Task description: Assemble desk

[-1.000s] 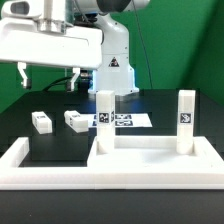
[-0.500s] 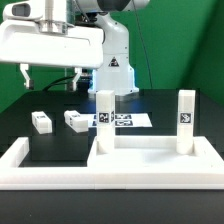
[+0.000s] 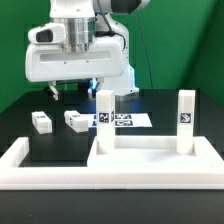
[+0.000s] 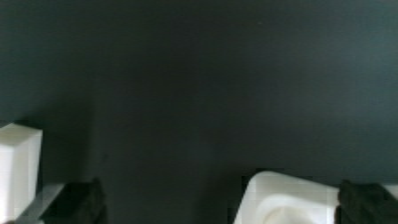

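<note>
The white tabletop panel [image 3: 150, 158] lies at the front right of the exterior view. Two white legs stand upright on it, one [image 3: 103, 120] at its far left corner and one [image 3: 186, 121] at its far right corner. Two loose white legs [image 3: 41, 121] [image 3: 76, 120] lie on the black table behind the panel. My gripper [image 3: 73, 88] hangs open and empty above these loose legs. In the wrist view the gripper [image 4: 222, 205] is open, with one leg [image 4: 294, 195] below it, close to one fingertip [image 4: 365, 200]. Another white piece [image 4: 18, 165] shows at the frame edge.
The marker board [image 3: 128, 120] lies flat behind the left upright leg. A long low white barrier wall [image 3: 40, 165] runs along the front left. The robot base [image 3: 115, 75] stands at the back, against a green backdrop.
The hand has moved toward the exterior view's right and turned about its axis. It now hangs over the two loose legs. The parts on the table have not moved.
</note>
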Controlling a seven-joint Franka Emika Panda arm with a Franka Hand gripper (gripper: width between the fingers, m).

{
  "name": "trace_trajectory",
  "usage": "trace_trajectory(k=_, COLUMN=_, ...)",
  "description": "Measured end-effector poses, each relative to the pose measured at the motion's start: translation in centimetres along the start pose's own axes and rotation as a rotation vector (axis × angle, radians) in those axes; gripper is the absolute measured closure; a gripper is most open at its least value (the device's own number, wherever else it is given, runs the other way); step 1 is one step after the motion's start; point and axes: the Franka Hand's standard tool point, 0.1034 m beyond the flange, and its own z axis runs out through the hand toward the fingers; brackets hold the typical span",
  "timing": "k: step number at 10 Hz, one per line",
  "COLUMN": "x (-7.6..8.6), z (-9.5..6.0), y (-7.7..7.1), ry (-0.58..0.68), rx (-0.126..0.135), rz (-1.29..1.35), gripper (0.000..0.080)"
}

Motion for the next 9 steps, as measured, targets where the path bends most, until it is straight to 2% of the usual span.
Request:
trace_trajectory(k=1, x=0.5, z=-0.1, y=-0.1, ry=-0.029, rx=0.008, rz=-0.006, gripper=0.015)
trace_trajectory(k=2, x=-0.1, z=0.4, y=-0.5, ry=-0.105, rx=0.037, rz=-0.004, gripper=0.015)
trace_trajectory(k=3, x=-1.6, z=1.7, y=0.1, ry=-0.177, rx=0.066, rz=0.02, gripper=0.015)
trace_trajectory(k=4, x=-3.0, z=2.8, y=0.8, ry=-0.209, rx=0.075, rz=0.039, gripper=0.015)
trace_trajectory(k=5, x=-4.6, z=3.3, y=1.2, ry=-0.283, rx=0.099, rz=0.066, gripper=0.015)
trace_trajectory(k=6, x=-4.9, z=3.7, y=1.4, ry=-0.35, rx=0.106, rz=0.079, gripper=0.015)
trace_trajectory(k=9, x=-4.9, z=4.1, y=0.4, ry=-0.525, rx=0.154, rz=0.061, gripper=0.015)
